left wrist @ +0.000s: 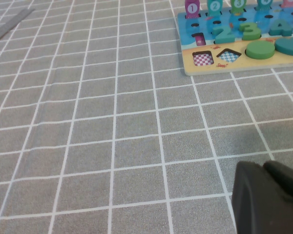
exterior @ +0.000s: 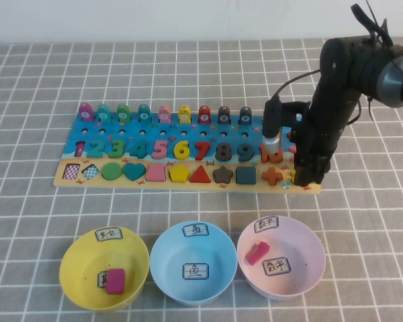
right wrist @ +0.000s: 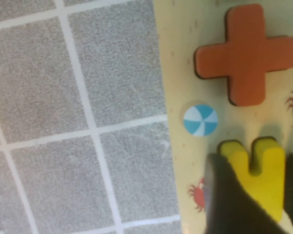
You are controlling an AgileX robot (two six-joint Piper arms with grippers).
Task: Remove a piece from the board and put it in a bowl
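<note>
Grey cloth with a white grid point(exterior: 188, 74) covers the whole table, its weave rough and grainy in both wrist views; a plain white surface shows beyond it along the top of the high view. Across the middle of the high view lies the long wooden puzzle board point(exterior: 64, 176), blue above and tan below, carrying coloured numbers, flat shapes and a row of pegs. Along the lower edge sit three round plastic bowls with white handwritten labels: the yellow bowl point(exterior: 77, 265) at lower left, the light blue bowl point(exterior: 164, 265) in the middle, the pink bowl point(exterior: 312, 265) to its right.

My right claw point(exterior: 307, 176) stands at the board's right end, at centre right of the high view, where my dark arm hides the task's thing. The right wrist view shows it: the small flat yellow wooden X-shaped piece point(right wrist: 261, 165) lies on the tan strip in the lower right of that picture, just beside the orange wooden plus point(right wrist: 246, 51) and a printed blue-and-white ball. My dark fingers point(right wrist: 229, 200) flank the piece on either side, partly closed around it; I cannot tell whether they press on it.

My left claw point(left wrist: 268, 197) appears only as a dark mass in the lower right of the left wrist view, above bare cloth.
</note>
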